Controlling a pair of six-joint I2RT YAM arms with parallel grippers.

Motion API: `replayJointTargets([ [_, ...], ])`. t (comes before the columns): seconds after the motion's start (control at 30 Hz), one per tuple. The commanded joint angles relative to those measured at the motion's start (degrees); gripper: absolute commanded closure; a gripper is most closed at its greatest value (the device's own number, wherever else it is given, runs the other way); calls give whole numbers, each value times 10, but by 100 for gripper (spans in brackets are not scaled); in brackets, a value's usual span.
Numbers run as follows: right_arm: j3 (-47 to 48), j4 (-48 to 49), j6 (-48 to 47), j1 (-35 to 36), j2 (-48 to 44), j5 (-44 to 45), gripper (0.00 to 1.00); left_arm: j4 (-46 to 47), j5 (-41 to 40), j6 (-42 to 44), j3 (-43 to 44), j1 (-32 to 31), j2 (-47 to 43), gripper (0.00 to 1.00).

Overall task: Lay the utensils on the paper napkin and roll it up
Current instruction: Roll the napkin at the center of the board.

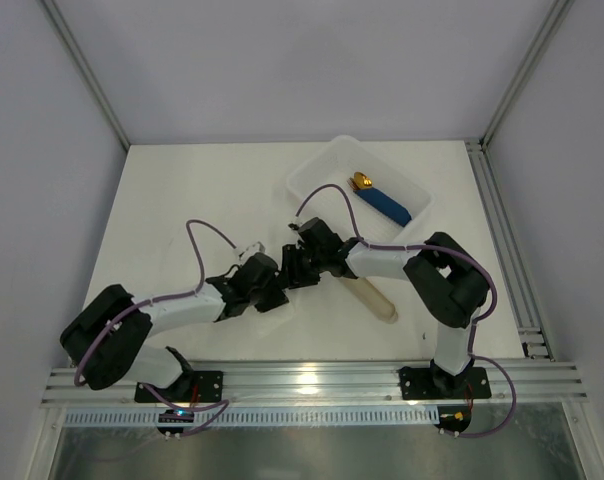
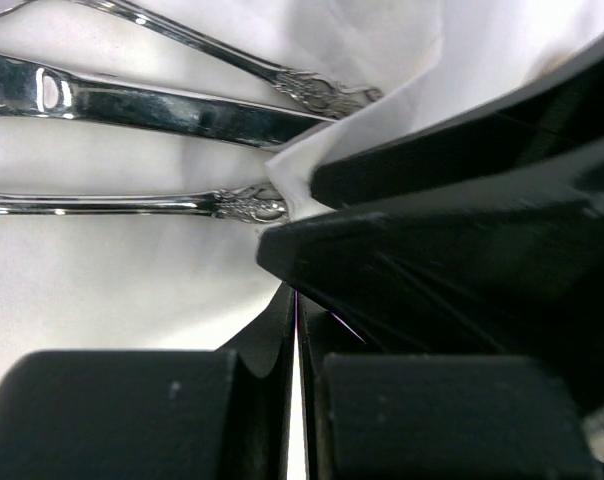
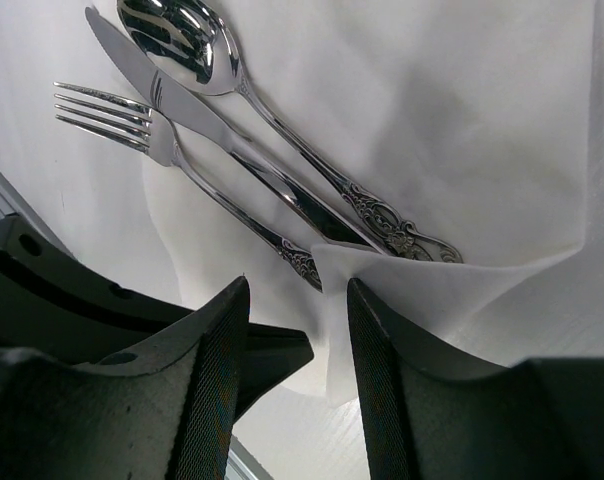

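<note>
- Right claw [image 3: 297,340], jaws parted, straddles a folded corner of the paper napkin [image 3: 462,150] — left claw [image 2: 295,325] clamped closed, hold unclear.
- Utensils [image 3: 197,110] lie on the napkin; a loose fold could spring back, or dragging claws tear the paper.

utensils [image 3: 214,132] on paper napkin [image 3: 462,120] | napkin corner seemingly over handle ends | tray [image 1: 317,172] behind-right

Left wrist view: utensils [image 2: 132,105] cut off by the left edge, one handle end under a fold of the paper napkin [image 2: 112,280] | Right wrist view: two handle ends hidden beneath that fold | Top view: utensils hidden under both wrists
</note>
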Motion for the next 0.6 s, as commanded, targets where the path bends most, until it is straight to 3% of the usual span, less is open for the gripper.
replayJointTargets([
  [0.0,14,-4,0,9,8,-16,51,75,-43,-15,-8,-8,-39,100],
  [0.3,16,-11,-8,9,6,-20,51,135,-42,-36,-67,-8,-112,100],
  [0.57,16,-12,-7,10,-1,-19,52,235,-11,-59,-118,-8,-109,95],
])
